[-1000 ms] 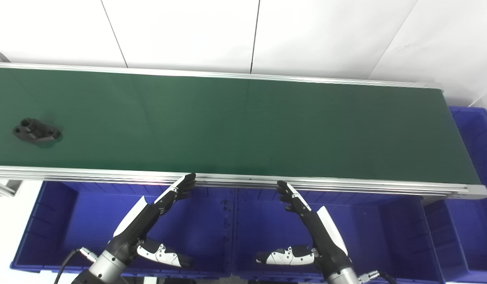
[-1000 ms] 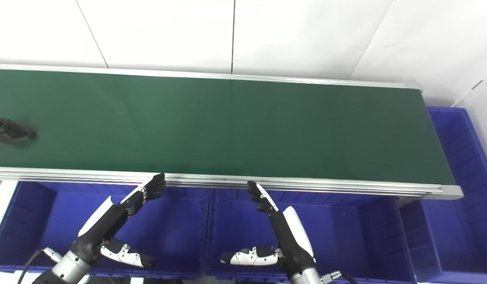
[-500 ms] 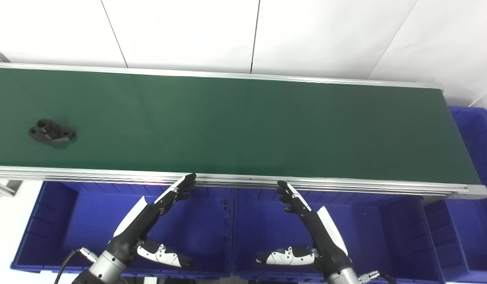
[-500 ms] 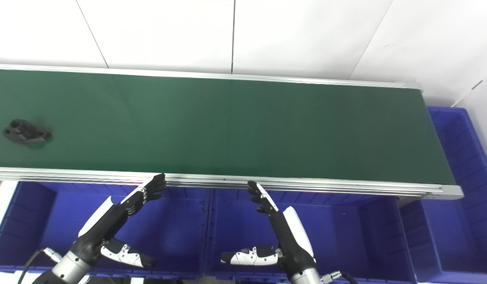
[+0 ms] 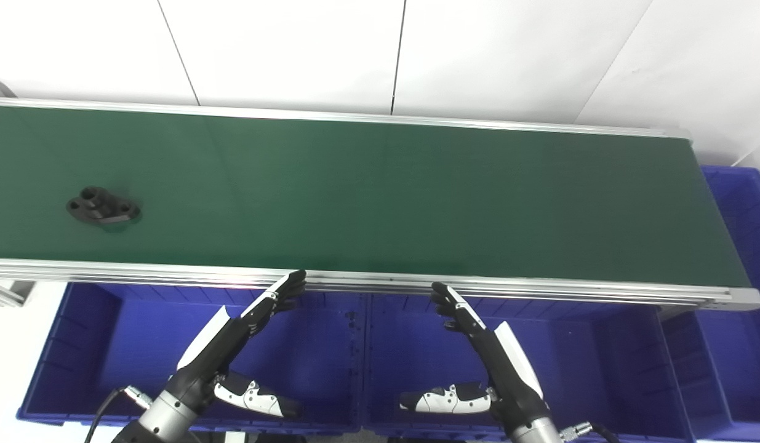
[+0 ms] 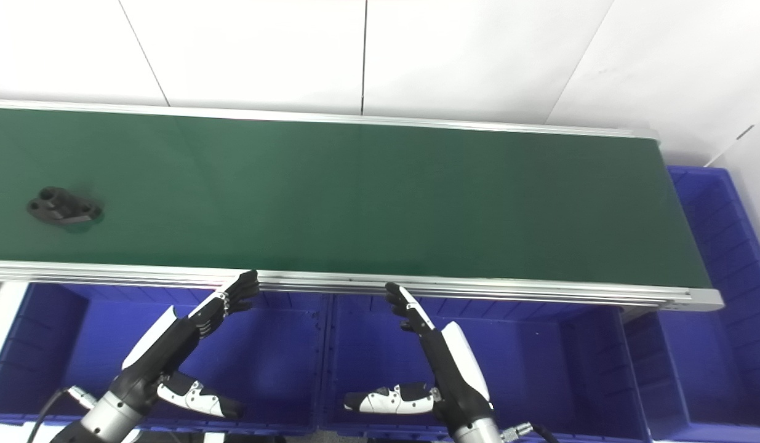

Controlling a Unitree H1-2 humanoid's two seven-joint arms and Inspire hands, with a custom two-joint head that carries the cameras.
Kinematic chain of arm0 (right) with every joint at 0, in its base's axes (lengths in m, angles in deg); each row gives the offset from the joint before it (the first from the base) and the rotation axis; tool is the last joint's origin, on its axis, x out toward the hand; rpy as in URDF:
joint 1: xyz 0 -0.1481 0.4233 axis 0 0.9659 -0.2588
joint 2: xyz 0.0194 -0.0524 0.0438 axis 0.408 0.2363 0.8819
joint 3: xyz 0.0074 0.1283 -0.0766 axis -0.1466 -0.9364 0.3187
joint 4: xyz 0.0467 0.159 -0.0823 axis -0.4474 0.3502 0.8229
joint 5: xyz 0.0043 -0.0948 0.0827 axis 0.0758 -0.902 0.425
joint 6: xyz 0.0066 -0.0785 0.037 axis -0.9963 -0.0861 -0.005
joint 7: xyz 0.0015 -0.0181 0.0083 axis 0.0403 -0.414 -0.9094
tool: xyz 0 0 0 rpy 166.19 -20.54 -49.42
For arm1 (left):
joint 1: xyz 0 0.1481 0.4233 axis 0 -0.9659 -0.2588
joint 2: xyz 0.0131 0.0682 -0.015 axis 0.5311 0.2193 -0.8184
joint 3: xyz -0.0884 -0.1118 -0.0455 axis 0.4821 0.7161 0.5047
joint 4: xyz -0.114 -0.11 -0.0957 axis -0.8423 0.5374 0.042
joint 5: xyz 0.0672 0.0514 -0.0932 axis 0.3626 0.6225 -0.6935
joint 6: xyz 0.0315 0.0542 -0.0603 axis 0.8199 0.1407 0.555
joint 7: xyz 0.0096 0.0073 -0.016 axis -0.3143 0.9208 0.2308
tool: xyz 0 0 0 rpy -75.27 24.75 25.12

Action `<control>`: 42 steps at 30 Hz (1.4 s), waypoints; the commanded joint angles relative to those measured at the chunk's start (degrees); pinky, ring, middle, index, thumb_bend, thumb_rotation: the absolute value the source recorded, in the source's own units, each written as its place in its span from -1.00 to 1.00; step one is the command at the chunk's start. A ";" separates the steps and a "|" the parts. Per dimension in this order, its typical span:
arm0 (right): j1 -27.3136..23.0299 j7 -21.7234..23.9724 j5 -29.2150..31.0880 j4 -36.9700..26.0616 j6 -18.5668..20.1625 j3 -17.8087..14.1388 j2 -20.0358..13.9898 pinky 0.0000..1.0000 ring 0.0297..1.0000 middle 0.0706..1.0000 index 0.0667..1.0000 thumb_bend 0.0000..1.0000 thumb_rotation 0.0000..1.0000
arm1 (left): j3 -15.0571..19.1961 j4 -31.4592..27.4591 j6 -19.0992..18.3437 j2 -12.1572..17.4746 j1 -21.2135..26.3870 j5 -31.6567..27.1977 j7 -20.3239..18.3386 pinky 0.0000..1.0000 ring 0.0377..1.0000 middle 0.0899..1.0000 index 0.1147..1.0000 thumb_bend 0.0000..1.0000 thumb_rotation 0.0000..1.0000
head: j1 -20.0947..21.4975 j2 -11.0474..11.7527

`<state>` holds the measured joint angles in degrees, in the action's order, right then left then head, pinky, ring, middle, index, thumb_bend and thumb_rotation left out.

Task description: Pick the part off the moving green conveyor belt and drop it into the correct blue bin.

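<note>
black flanged part point(image 5: 103, 208) lies on the green conveyor belt point(image 5: 416, 197), far left. left hand point(image 5: 232, 344) and right hand point(image 5: 484, 351) hover empty, fingers spread, over the blue bins point(image 5: 330, 369).

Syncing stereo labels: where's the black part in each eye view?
Left eye view: black part lies on the green belt, far left, nearer the front rail.
Right eye view: black part sits closer to the left edge.
Shared landmark: left robot hand, below and right of it.
</note>
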<state>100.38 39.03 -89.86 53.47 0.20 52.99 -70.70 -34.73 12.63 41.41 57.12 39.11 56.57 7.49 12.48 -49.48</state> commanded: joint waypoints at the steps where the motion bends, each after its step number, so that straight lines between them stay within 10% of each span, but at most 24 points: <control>1: 0.27 -0.61 0.38 -1.49 0.19 0.15 0.43 0.67 0.78 0.81 0.88 0.80 -0.53 | 0.32 -1.89 1.17 0.70 0.30 -0.44 0.55 0.78 0.88 0.93 0.93 0.78 -0.29 | -0.09 -0.08; 11: 0.32 -0.65 0.85 -1.31 -0.37 -0.02 0.08 0.67 0.77 0.80 0.89 0.79 -0.56 | 0.27 -1.12 2.24 0.26 0.38 0.26 1.00 0.77 0.85 0.91 0.92 0.80 -0.26 | -1.72 0.30; 22: 0.71 -1.45 6.58 4.54 -7.96 -2.40 -4.37 0.80 0.85 0.85 0.94 0.74 -0.61 | -2.61 1.78 2.48 -2.81 -0.37 4.39 3.17 0.75 0.85 0.90 0.89 0.82 -0.29 | -23.55 10.58; 42: 0.32 -2.08 5.89 5.76 -7.06 -2.29 -4.56 0.86 0.90 0.88 0.94 0.75 -0.73 | -4.67 3.71 2.88 -3.33 0.11 9.83 8.09 0.68 0.80 0.86 0.89 0.88 -0.20 | -21.27 12.73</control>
<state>100.82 37.62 -84.39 59.77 -4.05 50.73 -75.17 -39.07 16.78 41.89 53.32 38.57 66.20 14.21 -8.70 -36.83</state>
